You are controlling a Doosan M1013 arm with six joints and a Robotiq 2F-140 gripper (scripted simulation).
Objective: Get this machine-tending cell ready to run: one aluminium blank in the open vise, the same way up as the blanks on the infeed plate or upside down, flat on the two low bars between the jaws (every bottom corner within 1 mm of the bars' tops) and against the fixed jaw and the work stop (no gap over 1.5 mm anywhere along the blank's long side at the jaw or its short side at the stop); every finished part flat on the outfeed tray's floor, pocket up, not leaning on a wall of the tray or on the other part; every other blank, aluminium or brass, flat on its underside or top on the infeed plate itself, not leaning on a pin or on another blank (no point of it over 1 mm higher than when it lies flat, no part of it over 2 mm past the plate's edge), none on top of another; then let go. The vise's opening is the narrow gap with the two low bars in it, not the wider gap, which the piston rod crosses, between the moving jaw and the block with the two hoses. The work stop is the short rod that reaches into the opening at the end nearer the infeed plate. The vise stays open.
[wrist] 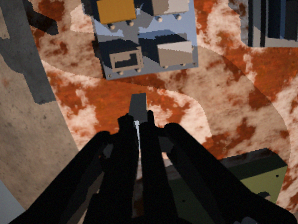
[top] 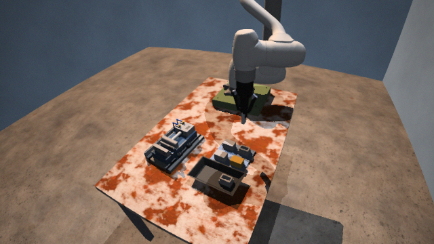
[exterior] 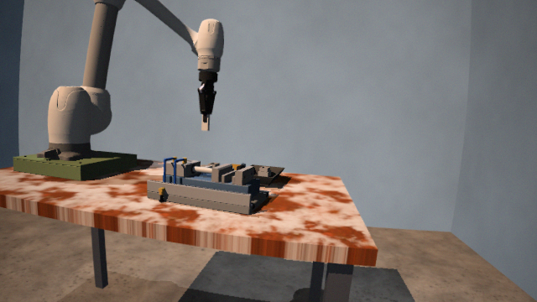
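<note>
Vise [top: 173, 146] [exterior: 205, 180] stood left of the infeed plate [top: 213, 156] [wrist: 142, 37] and tray [top: 203, 183].
Brass blank [top: 237, 161] [wrist: 116, 10] sat on the plate (one pocketed part [top: 226, 180] stood in the tray); the gripper [top: 243, 120] [exterior: 205, 123] [wrist: 140, 104] hung above the table, fingers pressed together.

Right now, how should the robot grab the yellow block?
Probably by two opposite upright sides, from straight above: the yellow block is boxy and nothing covers its top, while other blocks and the tray crowd around it.
</note>
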